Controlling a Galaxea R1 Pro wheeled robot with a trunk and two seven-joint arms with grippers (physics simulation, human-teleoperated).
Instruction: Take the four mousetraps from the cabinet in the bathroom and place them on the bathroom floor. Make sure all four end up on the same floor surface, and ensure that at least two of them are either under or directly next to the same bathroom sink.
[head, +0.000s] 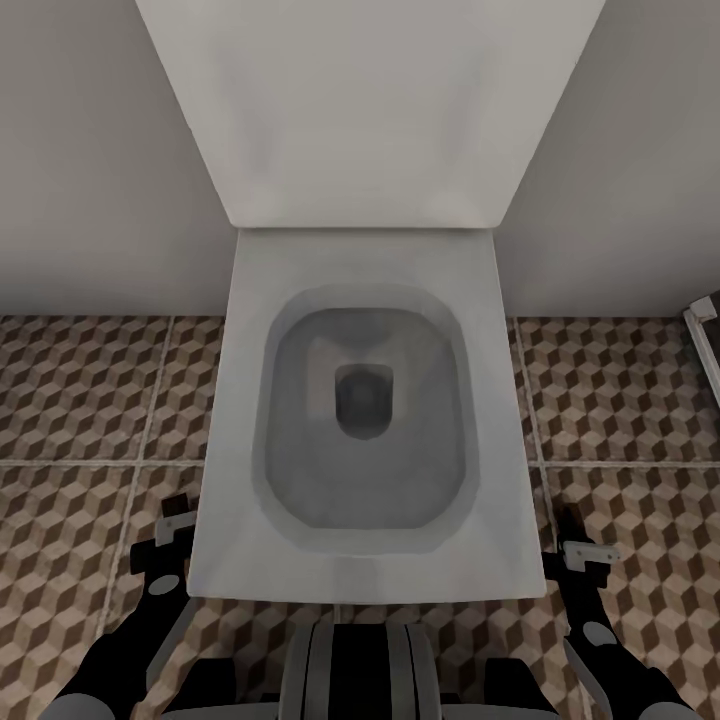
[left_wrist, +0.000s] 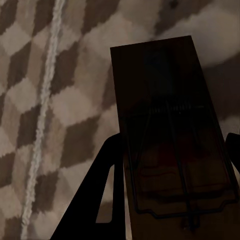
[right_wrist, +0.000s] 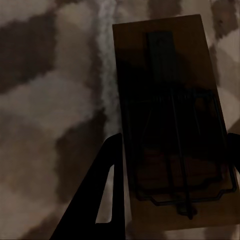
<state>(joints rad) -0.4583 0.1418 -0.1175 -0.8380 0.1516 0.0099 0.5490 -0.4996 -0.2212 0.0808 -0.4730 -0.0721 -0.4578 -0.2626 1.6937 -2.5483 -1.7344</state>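
Note:
Each of my grippers holds a mousetrap, a flat dark-brown board with a wire spring. In the left wrist view the mousetrap (left_wrist: 170, 125) sits between the dark fingers (left_wrist: 107, 180) of my left gripper (left_wrist: 170, 150), above the cube-patterned bathroom floor (left_wrist: 60, 100). The right wrist view has the second mousetrap (right_wrist: 167, 115) clamped in my right gripper (right_wrist: 170, 150), close over the tiles (right_wrist: 55, 100). From the head view, my left gripper (head: 176, 522) hangs low beside the toilet's left side and my right gripper (head: 580, 545) beside its right. The cabinet and the sink are out of view.
A white square toilet (head: 240, 420) with its lid (head: 370, 100) raised stands straight ahead against a pale wall (head: 90, 150). Patterned floor tiles (head: 80, 400) spread on both sides of it. A white-framed edge (head: 705, 335) shows at the far right. My own base (head: 360, 675) is at the bottom.

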